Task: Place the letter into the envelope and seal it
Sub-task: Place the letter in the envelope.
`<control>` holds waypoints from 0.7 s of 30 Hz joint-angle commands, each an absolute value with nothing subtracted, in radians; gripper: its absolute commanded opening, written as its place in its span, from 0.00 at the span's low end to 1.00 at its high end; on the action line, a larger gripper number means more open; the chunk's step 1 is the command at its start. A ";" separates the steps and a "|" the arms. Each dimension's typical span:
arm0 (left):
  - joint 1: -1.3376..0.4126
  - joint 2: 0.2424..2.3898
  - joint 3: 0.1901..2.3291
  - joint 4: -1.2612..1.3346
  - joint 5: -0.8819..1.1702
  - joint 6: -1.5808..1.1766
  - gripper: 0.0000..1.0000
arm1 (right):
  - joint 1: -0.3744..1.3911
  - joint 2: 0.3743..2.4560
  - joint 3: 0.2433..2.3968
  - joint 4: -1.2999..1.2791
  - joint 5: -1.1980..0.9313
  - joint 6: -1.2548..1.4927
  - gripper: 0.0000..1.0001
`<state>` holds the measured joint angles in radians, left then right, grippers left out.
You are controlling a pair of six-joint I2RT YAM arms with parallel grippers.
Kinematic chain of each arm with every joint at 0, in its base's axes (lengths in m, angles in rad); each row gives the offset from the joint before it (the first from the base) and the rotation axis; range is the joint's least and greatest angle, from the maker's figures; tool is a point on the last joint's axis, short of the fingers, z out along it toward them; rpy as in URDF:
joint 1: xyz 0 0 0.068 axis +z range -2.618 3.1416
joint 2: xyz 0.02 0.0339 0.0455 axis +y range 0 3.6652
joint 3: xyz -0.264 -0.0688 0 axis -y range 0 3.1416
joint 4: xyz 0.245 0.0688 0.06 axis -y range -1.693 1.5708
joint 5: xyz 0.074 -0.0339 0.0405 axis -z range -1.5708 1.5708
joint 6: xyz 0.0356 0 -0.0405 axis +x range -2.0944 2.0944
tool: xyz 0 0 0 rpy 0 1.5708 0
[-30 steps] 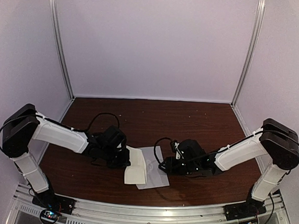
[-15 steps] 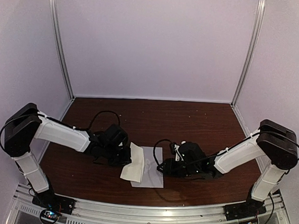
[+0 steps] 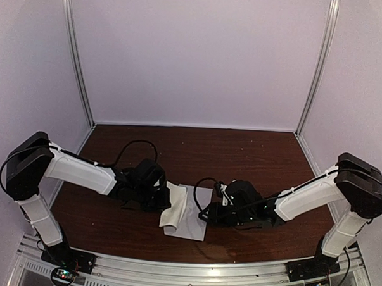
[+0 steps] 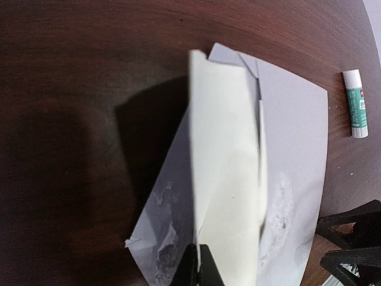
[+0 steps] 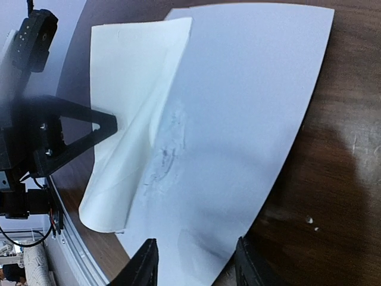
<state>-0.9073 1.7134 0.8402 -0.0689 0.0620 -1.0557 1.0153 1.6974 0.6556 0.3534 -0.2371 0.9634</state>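
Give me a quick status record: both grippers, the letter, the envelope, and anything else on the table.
left gripper: shut, pinching the letter by one edge
letter: white, lifted off the table and curling, partly over the envelope
envelope: greyer sheet lying flat on the table, smudged, not gripped
right gripper: open, low at the envelope's edge, holding nothing
glue stick: lying on the table, apart from the envelope
letter inside envelope: not yet
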 commanded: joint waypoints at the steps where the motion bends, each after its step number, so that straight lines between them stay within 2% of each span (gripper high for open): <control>1: -0.922 1.640 0.836 -0.027 0.052 -0.997 0.05 | 1.020 1.590 0.679 0.263 -0.139 0.919 0.49; 4: -0.922 1.599 0.819 -0.025 0.047 -0.978 0.21 | 1.020 1.528 0.684 0.202 -0.087 0.904 0.54; 9: -0.922 1.538 0.809 -0.050 0.042 -0.948 0.34 | 1.019 1.465 0.661 0.162 -0.039 0.909 0.58; 12: -0.921 1.509 0.793 -0.051 0.051 -0.949 0.38 | 1.019 1.462 0.654 0.159 -0.035 0.913 0.59; 21: -0.920 1.514 0.746 -0.059 0.061 -0.978 0.39 | 1.019 1.490 0.632 0.195 -0.054 0.933 0.59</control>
